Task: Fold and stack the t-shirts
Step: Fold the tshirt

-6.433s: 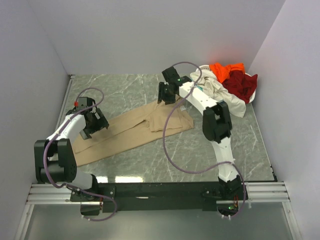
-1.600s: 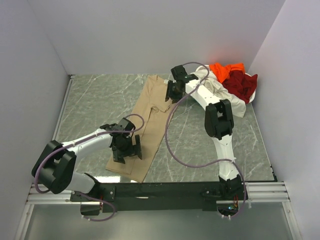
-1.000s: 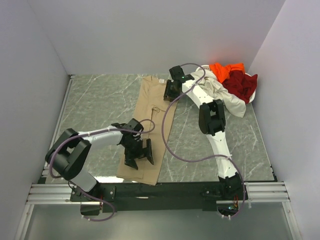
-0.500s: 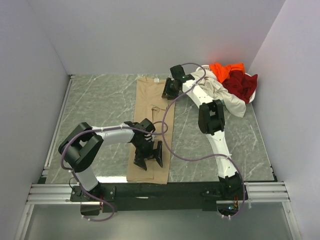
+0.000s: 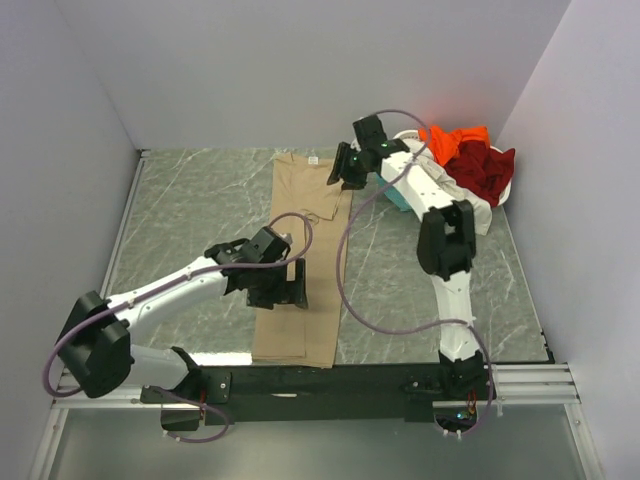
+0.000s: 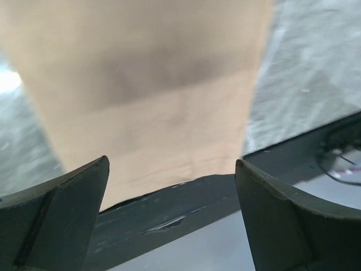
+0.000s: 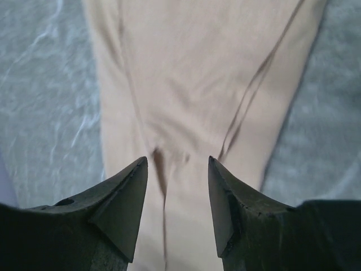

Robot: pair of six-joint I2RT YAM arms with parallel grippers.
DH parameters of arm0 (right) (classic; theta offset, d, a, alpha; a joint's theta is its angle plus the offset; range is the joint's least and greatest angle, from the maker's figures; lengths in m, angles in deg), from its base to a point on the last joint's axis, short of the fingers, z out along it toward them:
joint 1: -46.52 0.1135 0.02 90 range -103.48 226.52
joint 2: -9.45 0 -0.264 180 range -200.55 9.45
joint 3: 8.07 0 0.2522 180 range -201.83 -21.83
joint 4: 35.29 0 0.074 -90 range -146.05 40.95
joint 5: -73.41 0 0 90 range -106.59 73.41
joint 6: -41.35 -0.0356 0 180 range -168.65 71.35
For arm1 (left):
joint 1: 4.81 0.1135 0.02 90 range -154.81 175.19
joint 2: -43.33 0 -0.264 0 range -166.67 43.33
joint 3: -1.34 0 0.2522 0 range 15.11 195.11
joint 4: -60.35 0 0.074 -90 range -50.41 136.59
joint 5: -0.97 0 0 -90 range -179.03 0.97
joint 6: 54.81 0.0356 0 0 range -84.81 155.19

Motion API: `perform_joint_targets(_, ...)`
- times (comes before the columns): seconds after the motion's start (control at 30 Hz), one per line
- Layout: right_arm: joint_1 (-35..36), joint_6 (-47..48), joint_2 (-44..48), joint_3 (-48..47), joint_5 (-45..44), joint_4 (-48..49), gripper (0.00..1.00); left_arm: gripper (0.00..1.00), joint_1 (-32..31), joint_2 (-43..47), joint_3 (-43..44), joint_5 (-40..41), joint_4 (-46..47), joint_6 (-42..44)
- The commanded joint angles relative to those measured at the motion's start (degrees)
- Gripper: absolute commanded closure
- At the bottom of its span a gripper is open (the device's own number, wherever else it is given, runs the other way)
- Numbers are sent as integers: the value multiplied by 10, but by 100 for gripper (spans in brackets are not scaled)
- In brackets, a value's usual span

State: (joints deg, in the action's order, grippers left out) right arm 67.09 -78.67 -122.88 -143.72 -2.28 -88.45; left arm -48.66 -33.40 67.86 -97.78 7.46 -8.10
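Note:
The tan t-shirt (image 5: pixel 303 258) lies as a long narrow folded strip from the back of the table to its near edge; it fills the left wrist view (image 6: pixel 152 90) and the right wrist view (image 7: pixel 192 84). My left gripper (image 5: pixel 286 285) hovers open and empty over its near half. My right gripper (image 5: pixel 345 170) is open and empty just above the shirt's far right corner. The cream-white (image 5: pixel 462 205), bright orange (image 5: pixel 452 136) and dark red (image 5: pixel 485 167) shirts lie piled at the back right. A sliver of teal (image 5: pixel 396 200) shows under the right arm.
The marble table (image 5: pixel 200 200) is walled on three sides. The black rail (image 5: pixel 330 378) runs along the near edge, and the shirt's near hem reaches it (image 6: pixel 186 197). Purple cables loop from both arms over the table.
The tan strip was swung round from a diagonal to lie straight front to back. My left gripper has since lifted back toward the middle; my right gripper has opened and risen.

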Motion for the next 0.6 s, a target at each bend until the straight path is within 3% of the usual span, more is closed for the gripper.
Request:
perform_joint_targets(0.0,12,28,129,77,-7,-2,46,1,1,19,-32,64,-66,-20)
perform_joint_targets(0.2,70,43,253,302,-45,-9,46,10,2,44,-81,55,-87,-41)
perform_joint_targets(0.37,128,10,347,477,-54,-14,47,13,21,51,-103,38,-82,-40)
perform_joint_targets(0.57,199,-47,446,616,-41,-16,48,17,61,82,-143,2,-70,-41)
